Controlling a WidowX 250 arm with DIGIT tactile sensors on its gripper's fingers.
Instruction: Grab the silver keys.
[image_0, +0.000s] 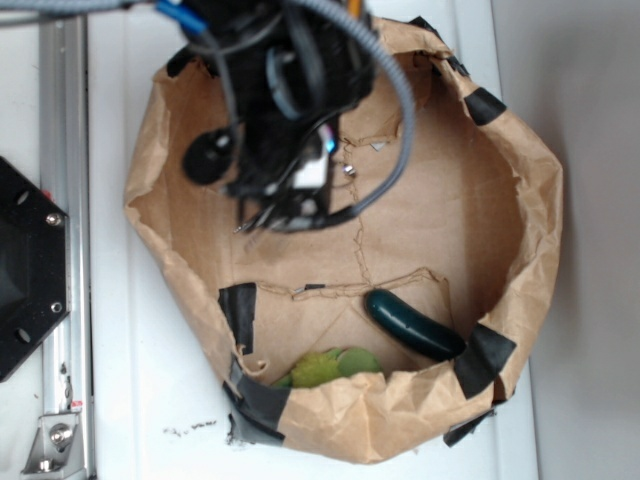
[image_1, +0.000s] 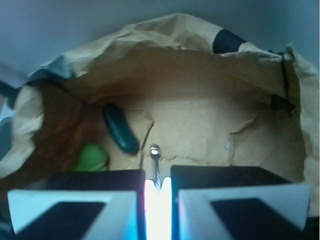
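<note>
Between my fingers (image_1: 158, 192), which stand nearly closed with only a narrow gap, a silver key (image_1: 155, 167) is pinched and pokes out ahead, so I judge the silver keys caught and lifting them clear next, above the paper bag (image_1: 200, 120) floor, the dark green cucumber-shaped thing (image_1: 120, 129) beyond.

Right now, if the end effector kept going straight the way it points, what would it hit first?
Probably the brown paper bag: the end effector already has metal between its nearly closed fingers. Beyond them lies the brown paper floor, though depth is unclear.
</note>
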